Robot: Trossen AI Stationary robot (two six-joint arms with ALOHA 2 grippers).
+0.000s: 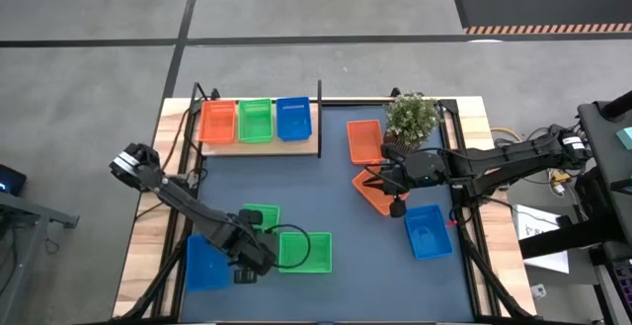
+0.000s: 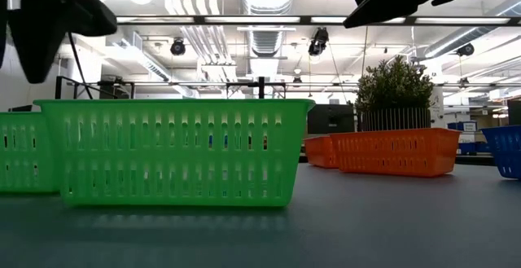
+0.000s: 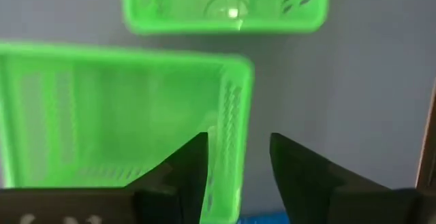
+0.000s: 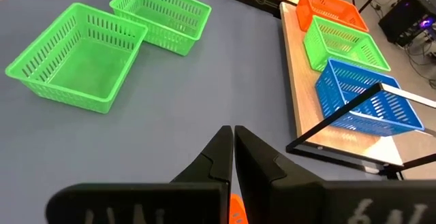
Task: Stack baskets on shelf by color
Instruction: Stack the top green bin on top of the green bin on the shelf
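We read the step as picking the farther green plastic mesh basket [image 1: 304,251], lower centre of the high view, on the dark blue-grey mat [image 1: 336,157]; a 2nd green mesh basket [image 1: 261,215] sits just down-right of it, a blue mesh basket [image 1: 207,262] at lower left. Left pincer [image 3: 237,163] hangs over the farther basket's side wall w/ fingers apart, wall lined up between them, nothing held yet. Right pincer [image 4: 232,156] is pressed shut & empty, over the mat near the red-orange mesh baskets [image 1: 377,189] at centre right; another blue one [image 1: 428,231] lies below them.

Light wooden shelf [image 1: 259,145] at upper left of the high view carries one orange [image 1: 217,121], one green [image 1: 255,120], one blue [image 1: 292,118] basket side by side; thin black post [image 1: 319,118] at its right end.

To do it well, we'd say: drop straight so the wall goes deep between the fingers; squeeze gently, mesh prob flexes; lift level; nest it squarely into the shelf's green basket, clear of the post.
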